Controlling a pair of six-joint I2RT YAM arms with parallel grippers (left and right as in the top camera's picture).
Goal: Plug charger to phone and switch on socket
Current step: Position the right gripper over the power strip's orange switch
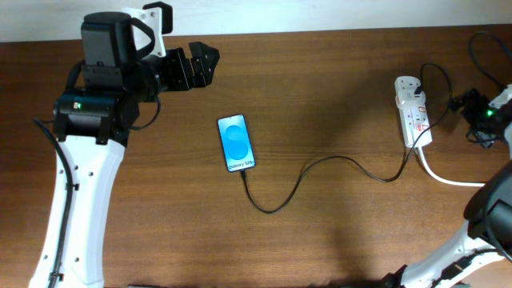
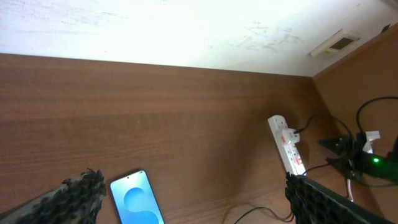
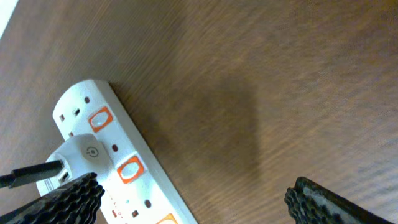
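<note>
- We see the phone [image 1: 237,142] lying face up in the middle of the table [image 1: 336,232].
- The charger [image 1: 320,164] runs from the socket [image 1: 413,110] to the phone's lower end.
- Our left gripper [image 1: 204,66] and right gripper [image 3: 196,202] both gape wide, empty; the right one is beside the socket.

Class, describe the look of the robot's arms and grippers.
Both arms have white links and black joint housings: left arm, right arm. Each carries a green light. The left gripper and right gripper are black, with rough-textured fingers; a black cable follows the left arm.
</note>
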